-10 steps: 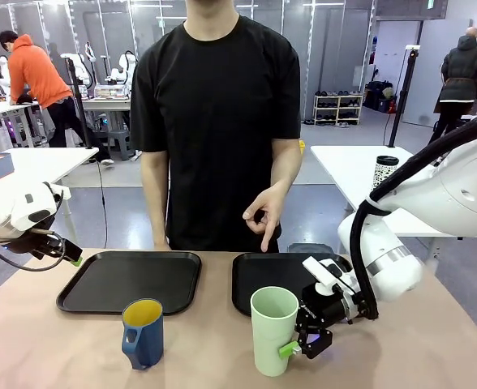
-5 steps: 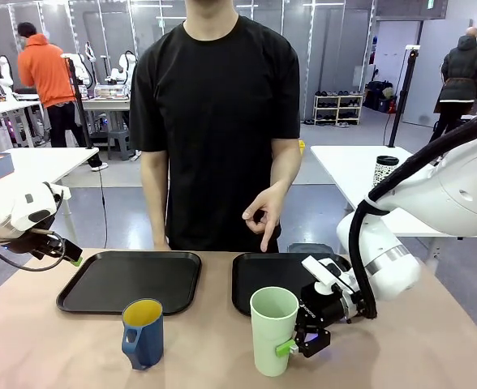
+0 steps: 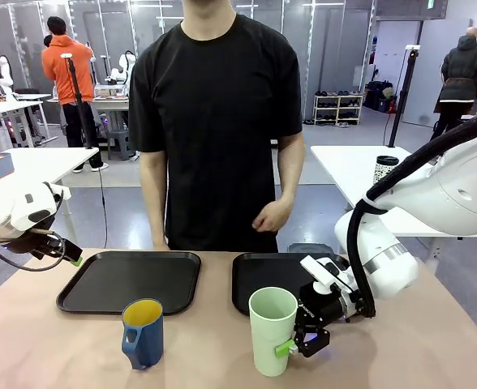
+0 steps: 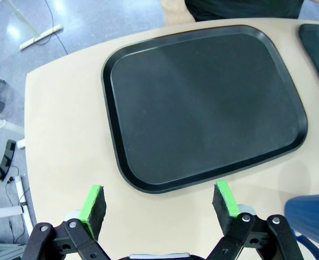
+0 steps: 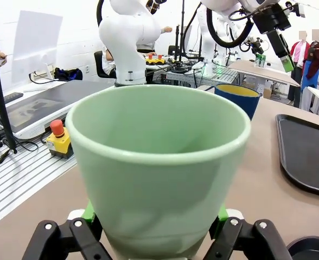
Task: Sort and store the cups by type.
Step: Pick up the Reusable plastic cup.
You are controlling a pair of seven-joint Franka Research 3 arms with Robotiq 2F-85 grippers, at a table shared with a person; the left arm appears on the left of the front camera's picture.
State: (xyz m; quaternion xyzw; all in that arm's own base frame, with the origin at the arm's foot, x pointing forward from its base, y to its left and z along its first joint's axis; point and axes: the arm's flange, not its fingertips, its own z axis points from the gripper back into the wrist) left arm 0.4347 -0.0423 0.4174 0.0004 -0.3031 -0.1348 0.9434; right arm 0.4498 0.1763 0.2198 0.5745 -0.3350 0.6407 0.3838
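My right claw [image 3: 291, 347] has the tumbler [image 3: 272, 331] between its fingers, low on the wall, with a green pad on either side. The pads sit right at the wall, but I cannot tell whether they are pressing yet.

The tumbler stands upright on the table [image 3: 401, 348] at about 6 o'clock from its middle, just in front of the right tray [image 3: 255, 279], which lies at 1 o'clock. The mug [image 3: 143, 332] stands at 7 o'clock, in front of the left tray [image 3: 131, 280] at 11. My left claw [image 4: 159, 203] hangs wide apart and empty by that tray's near left corner.

I judge the tumbler to be stiff, smooth and empty, so it should be light but slippery, and perhaps breakable if knocked over. It widens upward, so a squeeze should wedge it rather than let it drop through. It is tall, though, and my hold is near the base, so it may tip on the lift. A grip nearer mid-height would be steadier. I would use firm, even pressure and carry it level.
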